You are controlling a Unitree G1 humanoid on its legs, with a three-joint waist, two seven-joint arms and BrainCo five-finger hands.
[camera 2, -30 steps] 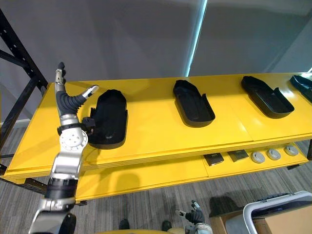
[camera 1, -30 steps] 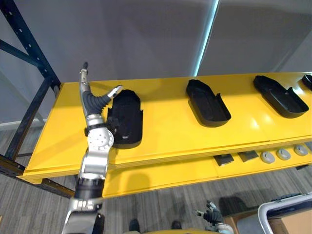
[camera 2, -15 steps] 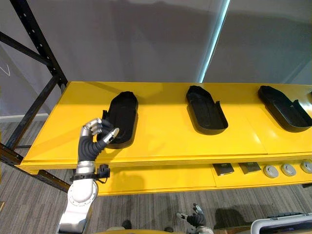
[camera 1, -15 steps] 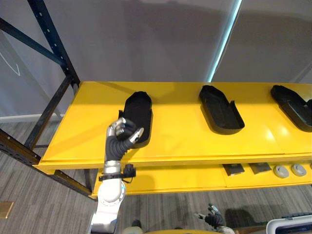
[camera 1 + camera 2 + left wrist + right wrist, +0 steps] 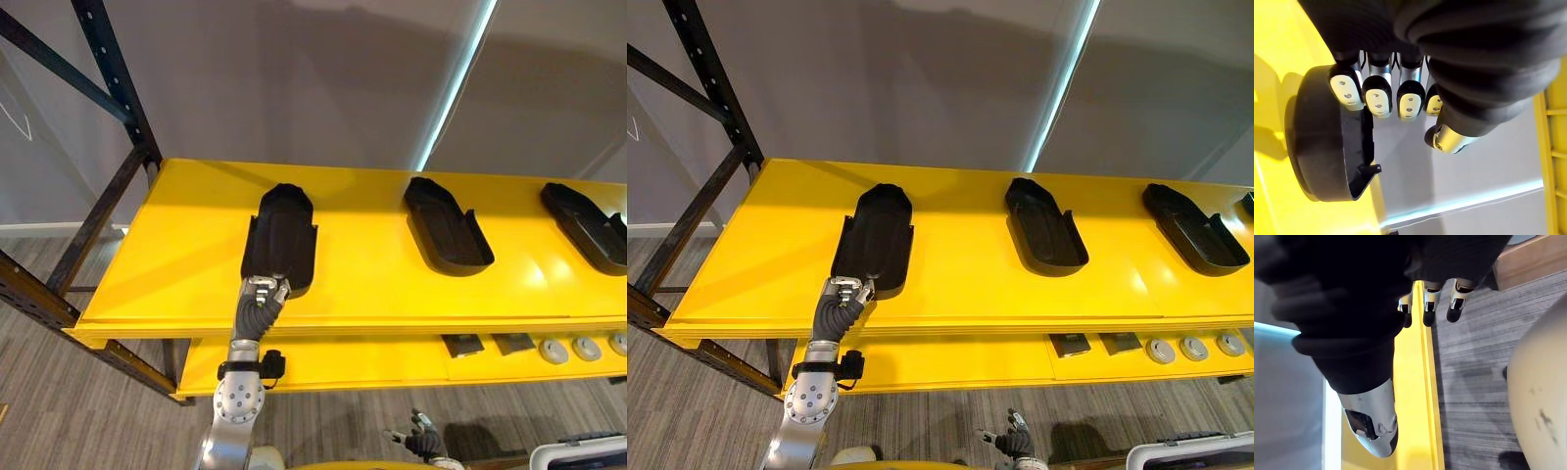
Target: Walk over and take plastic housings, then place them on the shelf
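1. The plastic housing (image 5: 281, 237) is seen lying flat on the yellow shelf (image 5: 167, 264), open side up, with its near end close to the front edge.
2. The left hand (image 5: 263, 293) is held right at that near end. Its fingers (image 5: 1377, 98) are curled in a row with the thumb (image 5: 1447, 139) apart from them, and nothing is clasped between. Whether a fingertip touches the rim cannot be told.
3. If a curled finger were hooked on the rim while the arm was pulled away, the housing could be dragged over the front edge and dropped to the floor (image 5: 59, 421).
4. If it were nudged sideways instead, it would be left skewed. The second housing (image 5: 448, 235) and the third housing (image 5: 588, 225) lie well apart from it, so a knock-on is judged unlikely.
5. If it fell, the small parts (image 5: 470, 343) on the lower level could be struck or scattered.
6. The right hand (image 5: 421, 439) hangs low near the floor, its fingers (image 5: 1431, 298) relaxed, spread and empty, so a slipping housing could hardly be caught by it.
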